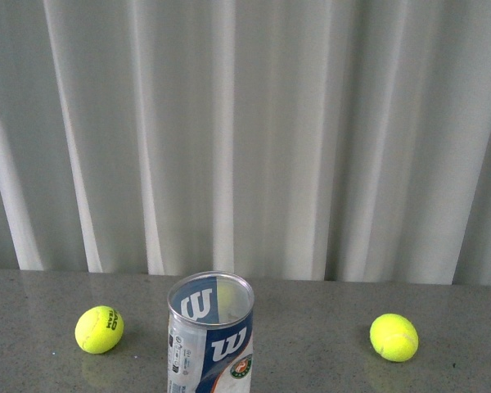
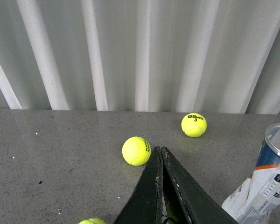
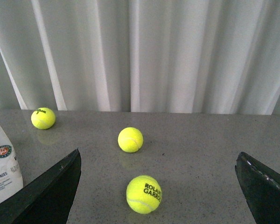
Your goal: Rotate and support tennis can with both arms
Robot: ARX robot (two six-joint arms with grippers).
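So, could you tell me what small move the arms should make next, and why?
Probably open the left gripper and bring it toward the tennis can. Its fingers are pressed together and empty, while the right gripper already gapes wide. The can stands upright on the table, untouched by either.

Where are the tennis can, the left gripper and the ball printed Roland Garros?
tennis can point(image 1: 215, 344): front view, on its navy-and-white label.
left gripper point(image 2: 161, 150): left wrist view, where the shut fingertips meet.
Roland Garros ball point(image 3: 144, 194): right wrist view, on its felt middle.
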